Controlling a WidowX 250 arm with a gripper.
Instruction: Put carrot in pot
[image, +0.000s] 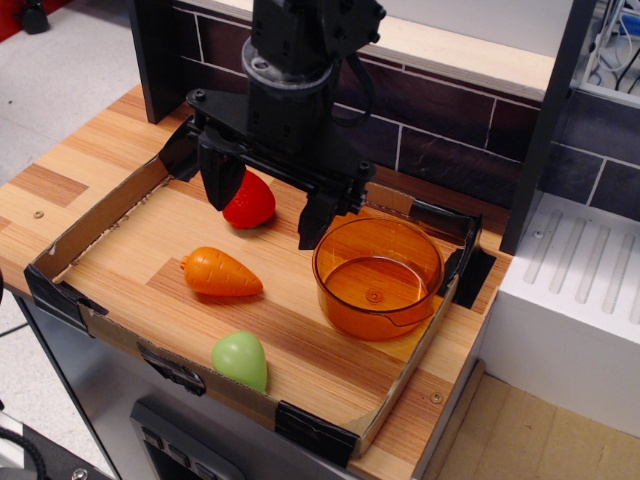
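Observation:
The orange toy carrot (222, 273) lies on its side on the wooden tray floor, left of centre, its knobbed end pointing left. The translucent orange pot (377, 277) stands upright and empty to its right. My black gripper (268, 206) hangs above the tray behind the carrot, with its two fingers spread wide apart and nothing between them. The left finger (221, 180) partly covers a red strawberry. The right finger (316, 222) is close to the pot's back left rim.
A red strawberry (252, 203) sits at the back of the tray. A pale green fruit (241, 359) lies near the front edge. Low cardboard walls (100, 215) ring the tray. A dark brick wall (450, 130) stands behind, a white unit (580, 290) to the right.

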